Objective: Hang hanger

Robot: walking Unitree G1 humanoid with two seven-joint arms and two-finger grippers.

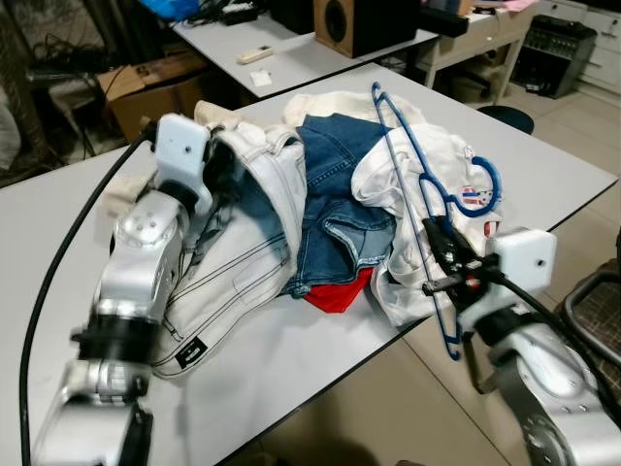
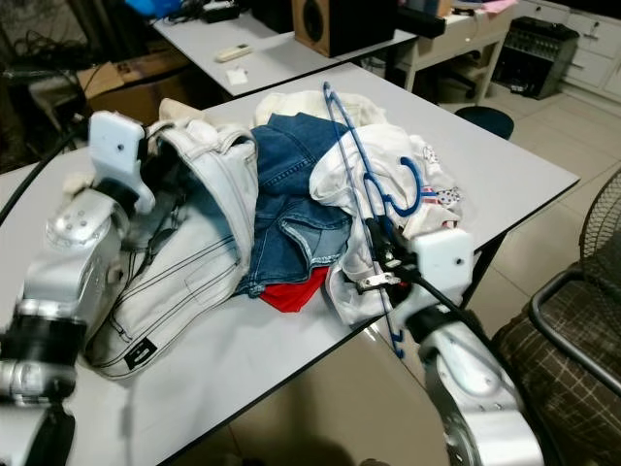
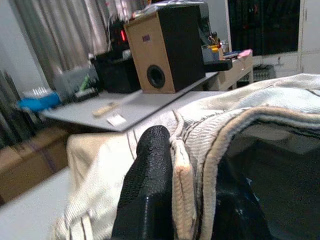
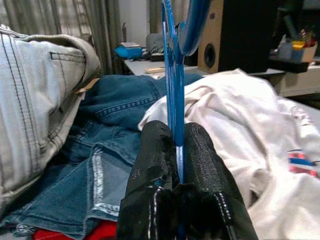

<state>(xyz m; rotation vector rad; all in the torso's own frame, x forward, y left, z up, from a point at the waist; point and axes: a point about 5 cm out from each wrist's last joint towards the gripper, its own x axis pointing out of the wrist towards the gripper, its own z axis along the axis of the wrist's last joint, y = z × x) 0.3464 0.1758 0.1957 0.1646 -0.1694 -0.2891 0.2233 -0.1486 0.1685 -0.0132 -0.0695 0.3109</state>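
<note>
A blue wire hanger [image 1: 404, 189] stands tilted over the heap of clothes at the table's right edge, its hook near a white shirt [image 1: 427, 155]. My right gripper [image 1: 441, 254] is shut on the hanger's thin bars [image 4: 172, 75], low on the frame. My left gripper [image 1: 225, 183] is buried in the waistband of the white jeans [image 1: 243, 262]. In the left wrist view one black finger [image 3: 152, 170] presses against that band, and the jaws look shut on it. Blue jeans [image 1: 335, 194] and a red cloth [image 1: 340, 289] lie between the two arms.
The clothes rest on a grey table [image 1: 310, 379] whose near edge runs diagonally. Behind it stands another table with a remote [image 1: 255, 54] and a speaker [image 1: 364, 24]. A cardboard box [image 1: 155, 92] sits at the back left, and a chair frame [image 1: 592, 301] on the right.
</note>
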